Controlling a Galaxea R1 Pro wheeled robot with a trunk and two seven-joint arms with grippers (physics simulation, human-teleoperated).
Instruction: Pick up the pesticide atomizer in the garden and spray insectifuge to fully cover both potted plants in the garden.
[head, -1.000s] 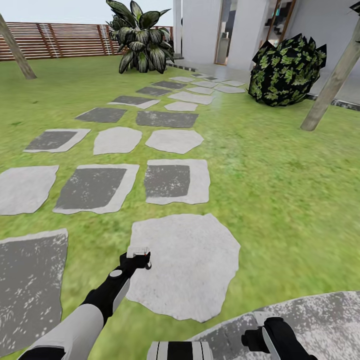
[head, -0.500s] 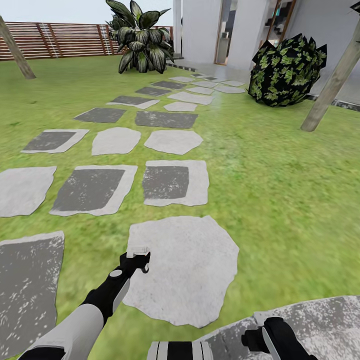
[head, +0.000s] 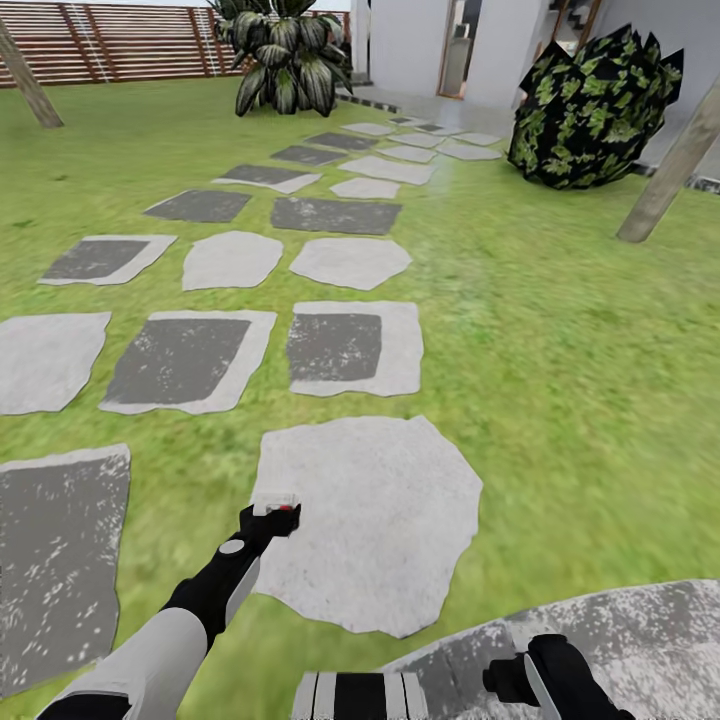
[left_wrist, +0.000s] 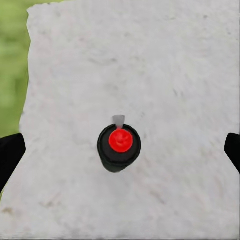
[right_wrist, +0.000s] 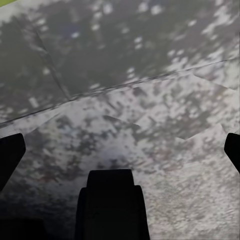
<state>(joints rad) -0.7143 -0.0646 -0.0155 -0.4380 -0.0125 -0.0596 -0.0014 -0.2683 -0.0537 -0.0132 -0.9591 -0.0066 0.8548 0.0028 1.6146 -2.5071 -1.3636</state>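
My left gripper (head: 272, 516) hangs over a pale stepping stone (head: 380, 520), fingers pointing down. In the left wrist view the left gripper (left_wrist: 120, 150) is open, its black fingertips (left_wrist: 10, 155) far apart at the picture's edges. Between them, touching neither, is a small black round thing with a red top (left_wrist: 119, 145). I cannot tell whether it is the pesticide atomizer. A red spot (head: 288, 508) shows at this gripper's tip in the head view. My right gripper (right_wrist: 120, 150) is open over a dark mottled stone (head: 640, 630). The potted plants are in view.
Grey and dark stepping stones (head: 335, 345) lead across the lawn to a white house (head: 420, 40). A tall dark broad-leafed plant (head: 285, 60) stands at the back, a dark bush (head: 590, 110) at right. Leaning trunks (head: 670, 170) flank the lawn. A slatted fence (head: 120, 40) runs behind.
The whole view has shifted, so the camera moved. Both arms keep their pose. A red spot now shows at the left gripper's tip, where a small hook shape showed before.
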